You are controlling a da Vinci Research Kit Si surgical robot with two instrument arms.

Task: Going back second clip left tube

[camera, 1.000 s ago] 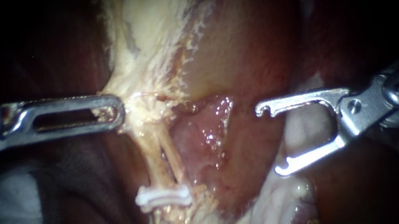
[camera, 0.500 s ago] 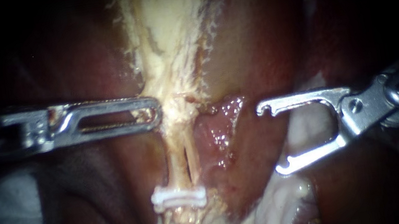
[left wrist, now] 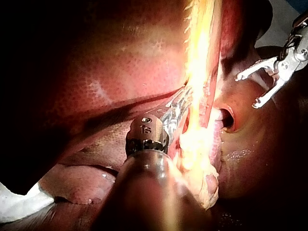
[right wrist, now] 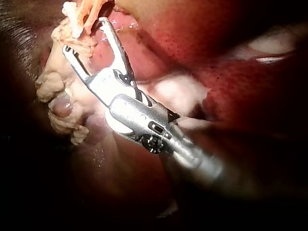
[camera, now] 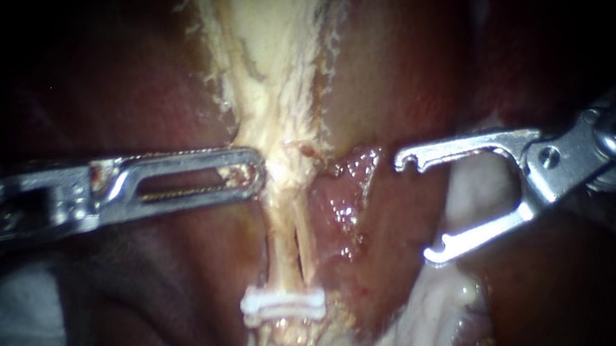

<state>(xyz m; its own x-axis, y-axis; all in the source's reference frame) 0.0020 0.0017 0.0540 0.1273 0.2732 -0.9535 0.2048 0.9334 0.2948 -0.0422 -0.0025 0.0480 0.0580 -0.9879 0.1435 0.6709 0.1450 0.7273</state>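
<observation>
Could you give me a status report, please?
Left instrument jaws shut on pale tissue above the tubes. Right instrument jaws open, empty, beside them. One white clip across the tubes; nothing in the way.

The gallbladder carries pale tubes (camera: pixel 283 242) crossed by a white clip (camera: pixel 283 307).

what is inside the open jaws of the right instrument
No clip or tissue is held: the right instrument's silver jaws stand open and empty. Through the gap a pale pink tissue fold shows behind them; whatever lies beneath the metal jaws is covered.
</observation>
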